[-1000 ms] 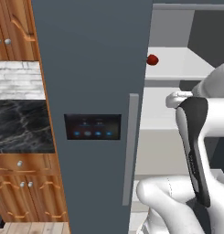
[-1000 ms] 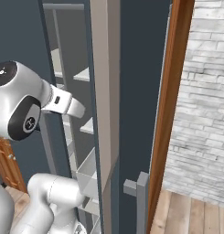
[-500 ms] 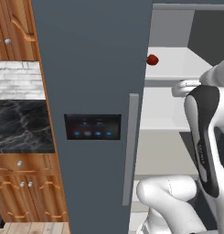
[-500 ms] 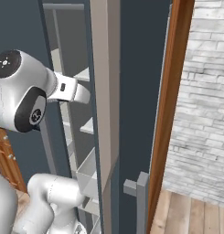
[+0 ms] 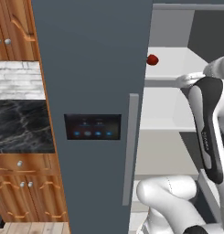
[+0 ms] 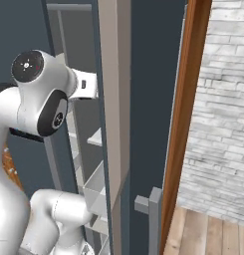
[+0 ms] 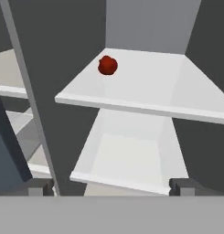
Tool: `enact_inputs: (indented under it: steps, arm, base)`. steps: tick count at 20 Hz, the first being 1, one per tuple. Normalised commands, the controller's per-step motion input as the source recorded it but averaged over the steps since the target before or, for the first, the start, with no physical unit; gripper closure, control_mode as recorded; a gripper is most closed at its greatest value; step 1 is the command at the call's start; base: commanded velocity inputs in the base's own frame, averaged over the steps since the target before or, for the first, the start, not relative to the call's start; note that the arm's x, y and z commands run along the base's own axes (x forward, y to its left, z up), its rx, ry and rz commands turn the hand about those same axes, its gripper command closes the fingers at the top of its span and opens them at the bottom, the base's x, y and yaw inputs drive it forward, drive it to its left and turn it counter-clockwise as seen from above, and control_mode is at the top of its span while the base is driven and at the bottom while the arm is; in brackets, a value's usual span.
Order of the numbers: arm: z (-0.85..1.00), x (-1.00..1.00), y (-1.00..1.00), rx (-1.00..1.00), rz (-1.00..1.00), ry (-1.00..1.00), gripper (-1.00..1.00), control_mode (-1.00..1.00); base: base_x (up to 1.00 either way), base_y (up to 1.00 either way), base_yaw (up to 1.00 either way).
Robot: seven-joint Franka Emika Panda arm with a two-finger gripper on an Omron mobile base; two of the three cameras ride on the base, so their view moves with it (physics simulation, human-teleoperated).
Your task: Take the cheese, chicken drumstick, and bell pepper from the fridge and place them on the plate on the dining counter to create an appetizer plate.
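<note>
- Kitchen sim: wooden cabinets (image 5: 15, 27) and a black marble worktop (image 5: 19, 125) at 9 o'clock in left base view; grey brick wall (image 6: 220, 99) and wood floor (image 6: 208, 234) at 3 o'clock in right base view.
- fridge (image 5: 93, 68): slate-grey door partly open on one side, long grey handle (image 5: 130, 146), black panel with blue lights (image 5: 93, 127). Other side open, white shelves (image 7: 145, 87) exposed.
- Arm reaches into the open compartment, wrist level with the upper shelf.
- pincer (image 7: 111, 187): fingers spread wide apart, nothing between them, tips at 7 and 5 o'clock in hand view.
- bell pepper (image 7: 107, 65): red, sits on the upper shelf toward its back left, at 12 o'clock from the pincer, well apart from it. Also visible in left base view (image 5: 152, 60) just past the door edge.
</note>
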Motion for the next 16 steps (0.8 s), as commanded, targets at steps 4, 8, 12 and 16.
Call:
enact_inputs:
  steps: [4,8,12,16]
  arm:
    - [0.10,0.36,-0.06,-0.01,0.01,-0.01,-1.00,-1.00]
    - [0.00,0.29,-0.07,0.00,0.07,-0.06,-1.00,-1.00]
    - [-0.03,0.37,0.00,0.00,0.10,-0.08,-1.00,-1.00]
    - [0.00,0.48,0.00,0.00,0.12,0.00,-1.00,-1.00]
  base:
    - [0.00,0.00,0.00]
    - [0.00,0.00,0.00]
    - [0.00,0.00,0.00]
    - [0.00,0.00,0.00]
